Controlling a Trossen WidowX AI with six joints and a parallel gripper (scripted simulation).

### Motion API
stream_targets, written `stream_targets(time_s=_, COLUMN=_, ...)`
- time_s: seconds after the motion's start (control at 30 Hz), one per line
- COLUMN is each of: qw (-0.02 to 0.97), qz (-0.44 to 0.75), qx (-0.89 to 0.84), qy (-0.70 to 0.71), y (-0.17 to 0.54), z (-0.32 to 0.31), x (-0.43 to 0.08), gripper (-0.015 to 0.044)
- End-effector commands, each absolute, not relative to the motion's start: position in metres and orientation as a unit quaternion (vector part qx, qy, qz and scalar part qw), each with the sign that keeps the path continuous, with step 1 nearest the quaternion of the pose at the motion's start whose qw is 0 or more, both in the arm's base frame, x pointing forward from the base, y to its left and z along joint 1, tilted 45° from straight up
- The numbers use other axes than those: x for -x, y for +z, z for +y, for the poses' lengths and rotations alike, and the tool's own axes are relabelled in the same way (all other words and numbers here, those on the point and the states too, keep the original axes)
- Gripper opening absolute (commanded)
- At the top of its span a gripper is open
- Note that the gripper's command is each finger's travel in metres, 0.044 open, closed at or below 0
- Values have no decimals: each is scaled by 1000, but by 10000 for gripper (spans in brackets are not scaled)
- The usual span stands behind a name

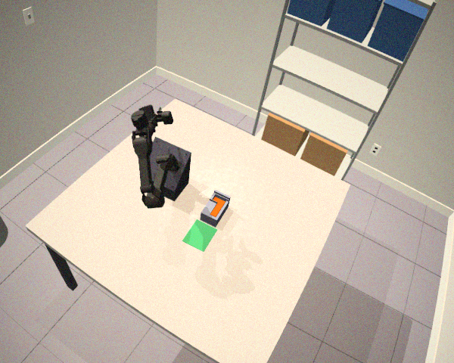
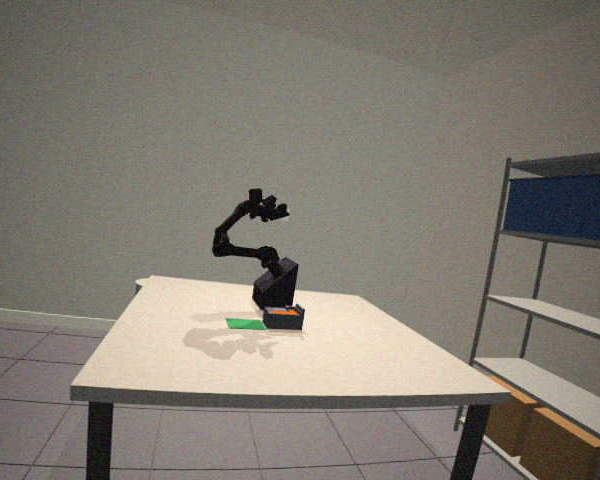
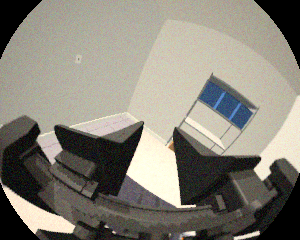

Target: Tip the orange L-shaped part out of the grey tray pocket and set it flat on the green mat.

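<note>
The orange L-shaped part (image 1: 218,206) (image 2: 285,312) lies in the pocket of the grey tray (image 1: 208,217) (image 2: 283,321). It looks level, with its L-shaped end at the tray's far end in the top view. The green mat (image 1: 199,235) (image 2: 245,324) lies flat beside the tray, with nothing on it. My gripper (image 3: 158,127) is partly open, with a gap and nothing between its fingertips in the wrist view. It is raised high above the table, well away from the tray and part, and points toward the room's shelf side.
The arm's dark base block (image 1: 181,172) (image 2: 275,291) stands on the table behind the tray in the exterior view. The folded arm (image 1: 143,168) (image 2: 230,217) rises above it. A shelf rack (image 1: 321,74) (image 2: 489,289) with blue and brown boxes stands beyond the table.
</note>
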State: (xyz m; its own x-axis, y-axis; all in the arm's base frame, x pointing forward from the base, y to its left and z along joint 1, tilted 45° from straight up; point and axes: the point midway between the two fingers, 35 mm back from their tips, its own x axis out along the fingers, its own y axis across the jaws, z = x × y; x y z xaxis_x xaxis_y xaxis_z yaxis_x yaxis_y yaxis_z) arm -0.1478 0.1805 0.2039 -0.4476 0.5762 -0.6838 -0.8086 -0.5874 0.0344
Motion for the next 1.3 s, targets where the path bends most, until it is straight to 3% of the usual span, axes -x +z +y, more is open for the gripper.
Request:
stream_targets(time_s=0.0, qw=499, qz=231, qx=344, qy=761, y=187, z=214, x=117, gripper=180)
stream_targets(time_s=0.27, qw=650, qz=336, qx=372, qy=570, y=144, z=263, x=16, gripper=180)
stream_targets(time_s=0.57, qw=751, qz=476, qx=365, qy=276, y=88, z=250, x=-121, gripper=180)
stream_targets(time_s=0.9, qw=733, qz=588, qx=336, qy=-65, y=22, z=146, x=-241, gripper=180)
stream_targets(time_s=1.07, qw=690, qz=619, qx=322, qy=-193, y=-5, z=86, x=-269, gripper=180)
stream_targets(time_s=1.27, qw=683, qz=622, qx=321, qy=-210, y=-16, z=71, x=-274, gripper=180)
